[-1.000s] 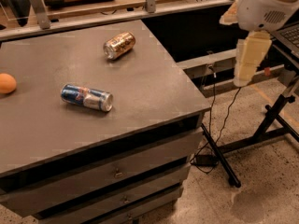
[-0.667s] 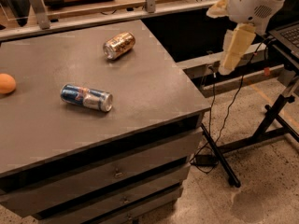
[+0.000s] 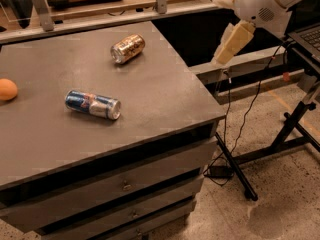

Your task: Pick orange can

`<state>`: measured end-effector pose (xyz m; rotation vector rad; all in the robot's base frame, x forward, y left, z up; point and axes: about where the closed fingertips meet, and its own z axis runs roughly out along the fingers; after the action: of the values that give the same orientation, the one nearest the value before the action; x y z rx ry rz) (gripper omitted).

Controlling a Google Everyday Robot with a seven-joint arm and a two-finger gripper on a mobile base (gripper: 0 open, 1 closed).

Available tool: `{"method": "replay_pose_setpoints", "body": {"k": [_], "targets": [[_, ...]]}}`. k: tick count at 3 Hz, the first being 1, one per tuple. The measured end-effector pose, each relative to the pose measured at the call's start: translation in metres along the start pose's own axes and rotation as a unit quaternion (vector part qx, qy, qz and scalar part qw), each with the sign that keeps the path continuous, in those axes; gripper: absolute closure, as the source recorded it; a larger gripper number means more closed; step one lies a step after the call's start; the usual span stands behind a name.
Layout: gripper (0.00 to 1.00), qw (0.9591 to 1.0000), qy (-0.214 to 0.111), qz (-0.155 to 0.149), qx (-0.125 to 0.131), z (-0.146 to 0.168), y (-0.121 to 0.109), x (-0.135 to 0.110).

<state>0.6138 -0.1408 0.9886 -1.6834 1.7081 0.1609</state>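
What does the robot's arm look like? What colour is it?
The arm is smooth, round and white, with a little patch of tiny dots on its side. Its gripper, up at the top right beyond the table's edge, is pale cream and flat like a paddle.

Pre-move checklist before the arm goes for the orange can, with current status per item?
1. Target visible: the small metallic orange-gold can lies on its side toward the far side of the grey tabletop. Ok.
2. Target free: nothing touches it. The blue-and-silver can and round orange ball lie well apart. Ok.
3. Gripper above target: the gripper hangs beyond the table's right edge. Not ok.
4. Approach path: no object between gripper and can. Ok.
5. Can held: no contact. Not ok.
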Motion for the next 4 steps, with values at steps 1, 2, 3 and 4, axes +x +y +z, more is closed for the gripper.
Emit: {"method": "replay_pose_setpoints", "body": {"k": [1,2,3,4], "targets": [[0.00,0.9995,-0.005,0.006,0.031,0.008,-0.013,-0.004],[0.00,0.9998,-0.004,0.002,0.017,0.009,-0.008,-0.003],[0.00,0.9993,-0.032,0.009,0.020,0.025,-0.011,-0.012],[0.00,0.9948,-0.094,0.020,0.033,0.067,-0.016,-0.034]]}}
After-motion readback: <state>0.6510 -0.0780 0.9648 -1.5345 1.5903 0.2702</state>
